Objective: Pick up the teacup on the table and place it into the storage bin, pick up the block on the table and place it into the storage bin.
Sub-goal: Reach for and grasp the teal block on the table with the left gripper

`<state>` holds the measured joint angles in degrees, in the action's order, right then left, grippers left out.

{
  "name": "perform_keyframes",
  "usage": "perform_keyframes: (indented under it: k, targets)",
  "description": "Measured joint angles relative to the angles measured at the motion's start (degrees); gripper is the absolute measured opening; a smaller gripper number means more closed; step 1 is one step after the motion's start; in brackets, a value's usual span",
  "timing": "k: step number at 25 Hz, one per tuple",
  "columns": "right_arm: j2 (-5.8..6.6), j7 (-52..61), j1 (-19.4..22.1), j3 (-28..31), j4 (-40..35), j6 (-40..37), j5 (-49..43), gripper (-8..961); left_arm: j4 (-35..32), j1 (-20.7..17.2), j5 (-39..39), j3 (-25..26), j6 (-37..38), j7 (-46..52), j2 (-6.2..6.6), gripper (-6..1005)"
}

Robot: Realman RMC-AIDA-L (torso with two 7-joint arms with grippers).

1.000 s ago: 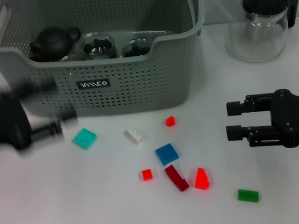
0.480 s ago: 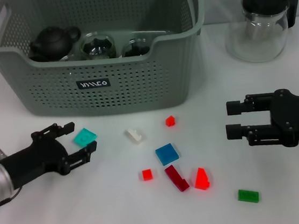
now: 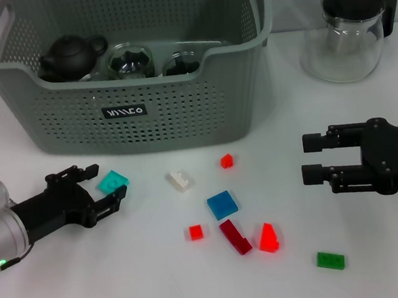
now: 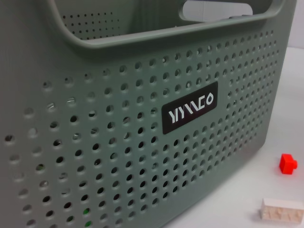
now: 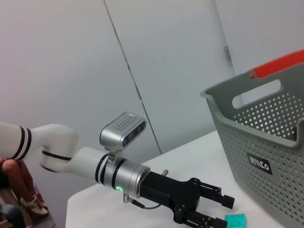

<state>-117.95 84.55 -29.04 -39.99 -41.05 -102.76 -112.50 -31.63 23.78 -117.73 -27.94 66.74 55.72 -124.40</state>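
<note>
The grey perforated storage bin [image 3: 181, 115] stands at the back, holding a black teapot [image 3: 70, 56] and two glass cups [image 3: 130, 62]. No teacup shows on the table. In front of the bin lies a teal block [image 3: 112, 182]. My left gripper [image 3: 106, 182] is low over the table and open, one finger on each side of that block. The right wrist view shows the same gripper [image 5: 222, 212] open beside the teal block [image 5: 235, 221]. Open and holding nothing, my right gripper [image 3: 306, 158] hovers at the right.
Loose on the table are a white block [image 3: 179, 181], a blue one [image 3: 222, 204], small red ones [image 3: 226, 161] [image 3: 195, 232], a dark red one [image 3: 235, 236], a red wedge [image 3: 268, 237] and a green one [image 3: 330, 260]. A glass pitcher [image 3: 347, 31] stands back right.
The left gripper swung from beside the bin's front wall down to the teal block, then nearly held still. The right arm has not moved.
</note>
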Motion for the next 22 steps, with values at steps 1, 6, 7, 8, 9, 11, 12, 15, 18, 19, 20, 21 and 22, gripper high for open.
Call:
perform_keyframes:
  k: [1,6,7,8,9,11,12,15,18,19,20,21,22]
  targets:
    - [0.0,0.0,-0.01,0.0,0.0,0.0,0.0,656,0.0,0.01,-0.01,-0.07,-0.03,-0.01,0.0,680]
    - [0.0,0.0,-0.04,0.0,0.0,0.02,0.0,656,0.09,-0.01,-0.1,-2.32,-1.75,-0.11,-0.09,671]
    - [0.0,0.0,-0.04,0.0,0.0,0.02,0.0,656,0.22,-0.04,-0.08,-2.65,-2.08,-0.14,-0.11,670]
    - [0.0,0.0,-0.03,0.0,0.0,0.02,0.0,656,0.41,-0.06,0.02,-2.81,-2.3,-0.16,-0.11,668]
    - [0.02,0.0,-0.01,0.0,0.0,0.02,0.0,656,0.55,-0.06,0.11,-2.83,-2.37,-0.17,-0.12,666]
    - [0.08,-0.01,0.05,0.0,0.0,0.02,0.0,656,0.78,-0.03,0.29,-2.79,-2.39,-0.18,-0.13,662]
    - [0.09,0.0,0.09,0.0,0.0,0.02,0.0,655,0.8,-0.03,0.29,-2.74,-2.4,-0.18,-0.14,660]
    - [0.09,-0.01,0.21,0.0,0.0,0.02,0.0,655,0.8,0.0,0.29,-2.61,-2.5,-0.2,-0.14,655]
    - [0.09,-0.04,0.21,0.0,0.11,0.04,0.0,655,0.8,0.03,0.28,-2.59,-3.15,-0.01,-0.14,649]
    - [0.09,-0.06,0.22,0.0,0.15,0.04,0.0,655,0.8,0.05,0.26,-2.65,-3.46,0.07,-0.14,647]
    - [0.09,-0.09,0.21,0.0,0.17,0.04,0.0,655,0.8,0.08,0.15,-2.74,-3.81,0.25,-0.14,646]
    - [0.09,-0.09,0.22,0.0,0.18,0.04,0.0,655,0.8,0.11,0.03,-2.83,-4.04,0.63,-0.14,644]
    - [0.09,-0.09,0.21,0.0,0.18,0.04,0.0,655,0.77,0.14,-0.05,-2.89,-4.17,1.13,-0.14,642]
